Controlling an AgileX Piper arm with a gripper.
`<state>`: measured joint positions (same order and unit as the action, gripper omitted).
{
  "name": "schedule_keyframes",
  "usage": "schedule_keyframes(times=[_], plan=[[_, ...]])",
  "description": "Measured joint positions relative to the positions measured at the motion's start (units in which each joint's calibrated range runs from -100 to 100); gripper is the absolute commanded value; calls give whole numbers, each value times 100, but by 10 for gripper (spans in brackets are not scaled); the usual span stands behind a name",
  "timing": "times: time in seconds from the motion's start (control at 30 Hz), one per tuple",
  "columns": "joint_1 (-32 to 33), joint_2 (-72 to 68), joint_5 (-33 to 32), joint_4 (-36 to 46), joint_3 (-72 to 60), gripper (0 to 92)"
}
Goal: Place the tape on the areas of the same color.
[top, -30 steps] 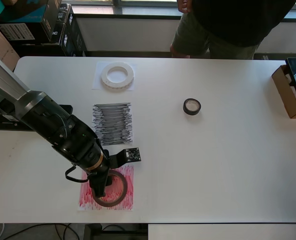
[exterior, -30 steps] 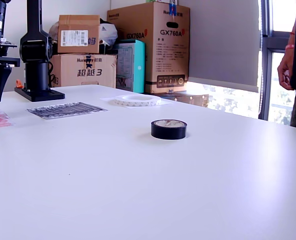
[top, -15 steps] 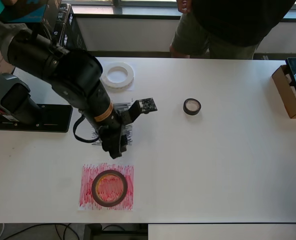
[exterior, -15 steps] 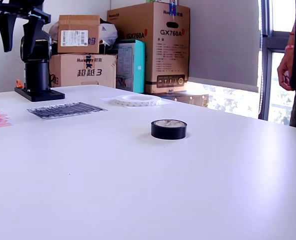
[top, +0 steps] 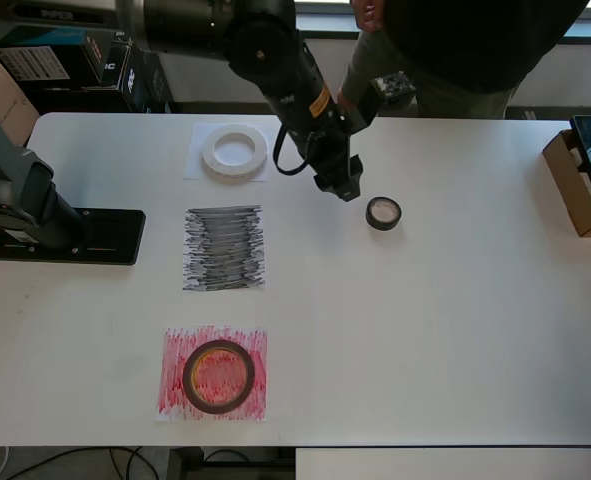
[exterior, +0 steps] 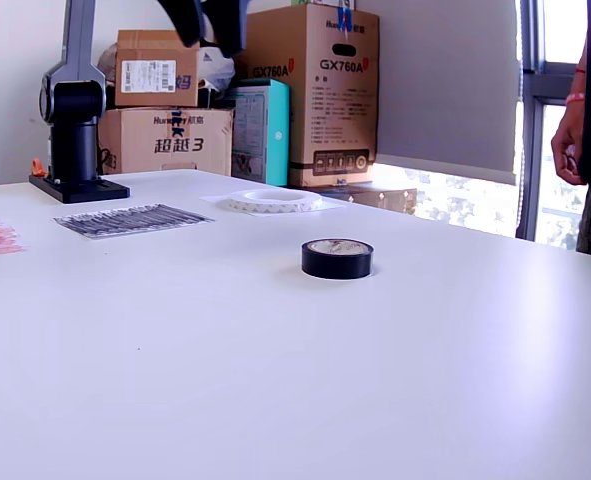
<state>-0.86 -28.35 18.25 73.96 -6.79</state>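
The small black roll (top: pixel 383 212) is seen lying flat on the white table (top: pixel 455 320), its open core turned upward and a pale inner ring shown inside the dark outer band; in the exterior view (exterior: pixel 337 258) it is seen as a low, squat cylinder standing apart from everything else. No long axis can be given, the roll being round. The gripper (top: pixel 340 185) is held above the table just to the overhead view's left of this roll, nothing being held in it; its jaws are parted. Further left, the scribbled black sheet (top: pixel 224 248) lies bare. The large white ring (top: pixel 234 151) is laid flat on the white sheet (top: pixel 196 165), and the dark red-brown ring (top: pixel 218 376) is laid flat on the scribbled red sheet (top: pixel 174 395).
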Motion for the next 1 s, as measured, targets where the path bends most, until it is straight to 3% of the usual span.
schedule_keyframes(times=[0.43,1.0], plan=[[699,-2021,-324,-132,-1530,597],[628,-3226,-324,-212,-1713,597]])
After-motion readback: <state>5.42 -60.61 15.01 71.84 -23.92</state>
